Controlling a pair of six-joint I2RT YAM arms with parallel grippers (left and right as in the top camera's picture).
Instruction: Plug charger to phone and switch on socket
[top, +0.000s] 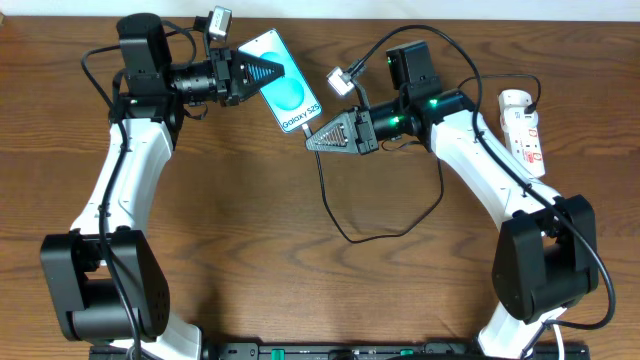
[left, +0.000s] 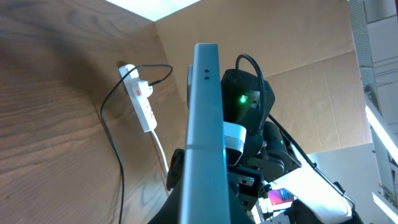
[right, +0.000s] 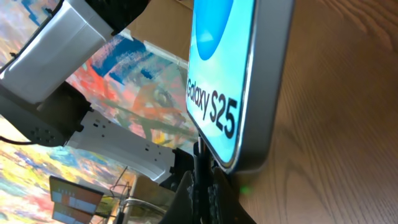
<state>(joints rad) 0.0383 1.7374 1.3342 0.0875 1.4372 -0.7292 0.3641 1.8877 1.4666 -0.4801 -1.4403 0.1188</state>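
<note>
The phone (top: 289, 94) with its turquoise screen is held above the table, tilted. My left gripper (top: 264, 72) is shut on its upper end; the left wrist view shows the phone (left: 206, 118) edge-on between the jaws. My right gripper (top: 320, 137) is shut on the charger plug (right: 200, 163), right at the phone's lower end (right: 231, 93); I cannot tell whether the tip is in the port. The black charger cable (top: 345, 232) loops over the table towards the socket (top: 524, 128), a white power strip at the right, also in the left wrist view (left: 142, 99).
A white adapter (top: 513, 100) sits in the strip's far end. The cable loop (left: 114, 143) lies on the wooden table between the arms. Cardboard walls (left: 311, 81) stand at the sides of the table.
</note>
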